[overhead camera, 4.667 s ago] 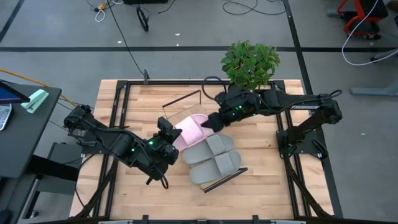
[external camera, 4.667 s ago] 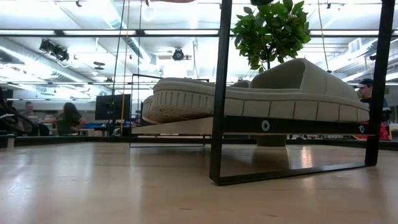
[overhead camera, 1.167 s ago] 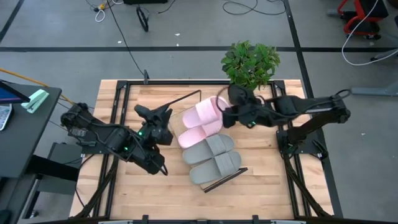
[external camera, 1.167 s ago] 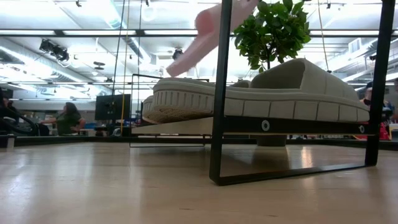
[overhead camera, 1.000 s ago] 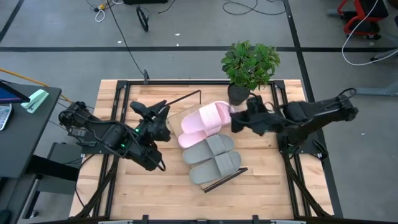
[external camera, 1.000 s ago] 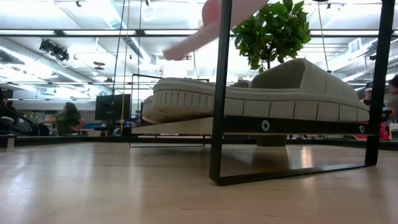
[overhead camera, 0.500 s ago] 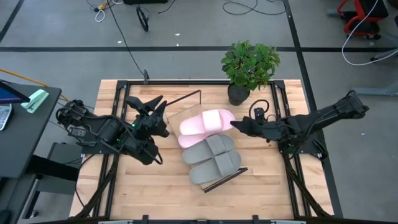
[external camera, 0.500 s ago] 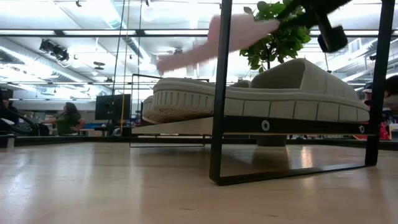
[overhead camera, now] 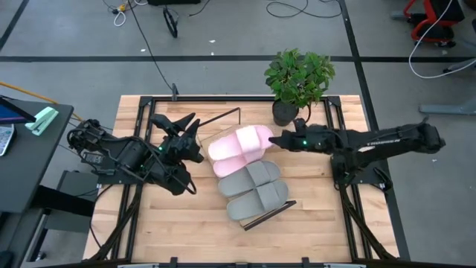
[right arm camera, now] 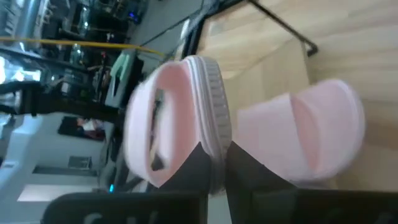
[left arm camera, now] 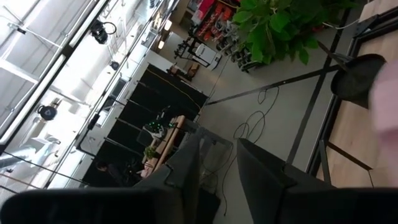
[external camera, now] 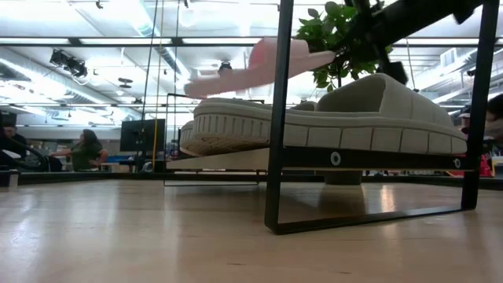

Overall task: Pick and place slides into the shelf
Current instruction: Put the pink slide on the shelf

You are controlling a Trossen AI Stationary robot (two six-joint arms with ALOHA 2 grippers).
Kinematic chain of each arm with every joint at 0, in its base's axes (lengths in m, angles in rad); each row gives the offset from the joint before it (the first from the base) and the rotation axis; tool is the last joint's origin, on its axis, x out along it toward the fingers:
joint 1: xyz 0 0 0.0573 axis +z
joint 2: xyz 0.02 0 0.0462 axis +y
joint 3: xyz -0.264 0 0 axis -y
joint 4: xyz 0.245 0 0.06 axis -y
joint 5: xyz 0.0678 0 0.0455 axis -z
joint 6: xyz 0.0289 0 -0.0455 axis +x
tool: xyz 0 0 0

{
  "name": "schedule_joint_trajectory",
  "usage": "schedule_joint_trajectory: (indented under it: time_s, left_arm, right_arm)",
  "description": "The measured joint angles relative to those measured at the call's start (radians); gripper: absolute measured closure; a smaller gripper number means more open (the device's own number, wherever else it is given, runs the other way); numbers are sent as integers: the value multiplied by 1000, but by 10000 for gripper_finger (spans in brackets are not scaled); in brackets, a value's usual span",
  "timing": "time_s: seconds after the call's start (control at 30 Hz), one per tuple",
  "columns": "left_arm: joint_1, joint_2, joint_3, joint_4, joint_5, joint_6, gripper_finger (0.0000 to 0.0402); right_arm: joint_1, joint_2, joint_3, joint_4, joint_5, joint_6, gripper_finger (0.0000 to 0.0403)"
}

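Right hand (overhead camera: 274, 140) pinching a pink slide (overhead camera: 242, 141) by its edge over the shelf (external camera: 314, 157); it is risking slipping askew onto its twin (right arm camera: 311, 134).

The high camera looks straight down on the whole table (overhead camera: 149, 216). The low camera sits at tabletop height, very near the shelf (external camera: 236, 161). Each wrist camera looks forward past its own fingers. All views share the potted plant (overhead camera: 299, 78) or pink slide (overhead camera: 239, 143).

Pink slides: two, upper pink slide (overhead camera: 239, 141) and lower pink slide (overhead camera: 232, 161). Grey slides: two, (overhead camera: 249, 177) and (overhead camera: 258, 199). Shelf (overhead camera: 262, 218): one. Potted plant (overhead camera: 299, 77): one. Robot arms: two.
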Motion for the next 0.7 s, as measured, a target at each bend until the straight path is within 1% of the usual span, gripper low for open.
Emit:
schedule_joint_trajectory:
  time_s: [0.17,0.27,0.47,0.7]
  left_arm:
    - [-1,0,0,3,0,-2,289]
    - [0,0,0,10,0,-2,288]
    - [0,0,0,25,0,2,295]
    - [0,0,0,25,1,-1,295]
  right_arm:
    - [-105,22,0,69,-137,-68,373]
    - [-145,40,0,74,-173,-99,373]
    - [-170,84,0,118,-167,-161,374]
    - [-141,160,0,216,-145,-167,375]
